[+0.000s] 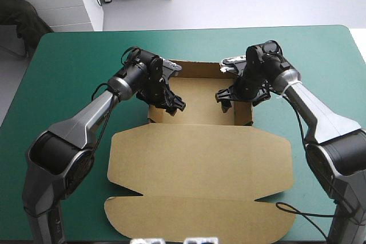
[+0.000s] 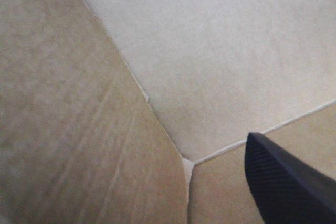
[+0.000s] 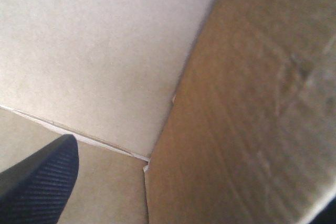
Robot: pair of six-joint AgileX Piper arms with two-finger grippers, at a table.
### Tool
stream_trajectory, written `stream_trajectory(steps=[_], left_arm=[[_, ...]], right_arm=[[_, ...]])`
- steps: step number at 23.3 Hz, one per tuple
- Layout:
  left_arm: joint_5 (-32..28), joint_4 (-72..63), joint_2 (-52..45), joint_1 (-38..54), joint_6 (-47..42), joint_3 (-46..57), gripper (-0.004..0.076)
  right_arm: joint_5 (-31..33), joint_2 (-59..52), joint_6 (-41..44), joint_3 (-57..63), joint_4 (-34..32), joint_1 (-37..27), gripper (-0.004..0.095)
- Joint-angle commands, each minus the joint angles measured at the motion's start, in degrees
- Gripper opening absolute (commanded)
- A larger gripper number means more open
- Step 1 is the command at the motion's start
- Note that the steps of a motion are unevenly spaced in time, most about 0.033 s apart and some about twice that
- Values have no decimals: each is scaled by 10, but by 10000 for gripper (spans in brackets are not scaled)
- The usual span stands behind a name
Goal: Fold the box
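The brown box (image 1: pixel 200 158) lay in the middle of the teal-green table (image 1: pixel 74 55), its tray part toward the far side and its lid (image 1: pixel 200 167) spread flat toward the near edge, with an end flap (image 1: pixel 200 218) notched at both sides reaching almost to that edge. The tray's far wall (image 1: pixel 200 68) stood raised, and so did the left wall (image 1: pixel 155 115) and the right wall (image 1: pixel 245 112). The left gripper (image 1: pixel 171 104) reached down over the left wall near the tray's near-left corner, and the right gripper (image 1: pixel 226 96) reached down at the right wall, the two well apart across the tray. In the left wrist view one black finger (image 2: pixel 289 182) stood inside the tray over its pale floor (image 2: pixel 220 51), off to one side and clear of the wall (image 2: pixel 79 129), which hid the other finger; the fingers were spread, astride the wall rather than pinching it. The right wrist view showed the same on the other side: one finger (image 3: pixel 39 182) inside over the floor (image 3: pixel 94 40), a gap between it and the wall (image 3: pixel 252 119), the jaws parted with the board between them. In both wrist views the wall met another brown panel at a corner just ahead of the gripper.
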Motion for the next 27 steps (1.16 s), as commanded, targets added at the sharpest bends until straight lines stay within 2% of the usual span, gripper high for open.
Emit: stream_trajectory(steps=[1,9,16,18,22,27], left_arm=[[29,-3,-44,-3,-5,-16,575],[29,24,-76,-3,-3,-20,575],[29,71,-151,-4,-2,-20,551],[29,69,-174,-4,-2,-20,524],[29,69,-244,-4,11,-20,399],[30,63,-328,-4,49,-20,286]], right_arm=[[7,-32,-5,-18,4,1,881],[7,-46,-5,-19,2,1,857],[7,-96,-5,-63,2,1,832],[7,-106,-5,-63,1,1,833],[7,-126,-5,-63,-5,1,833],[7,-128,-5,-63,-9,1,833]])
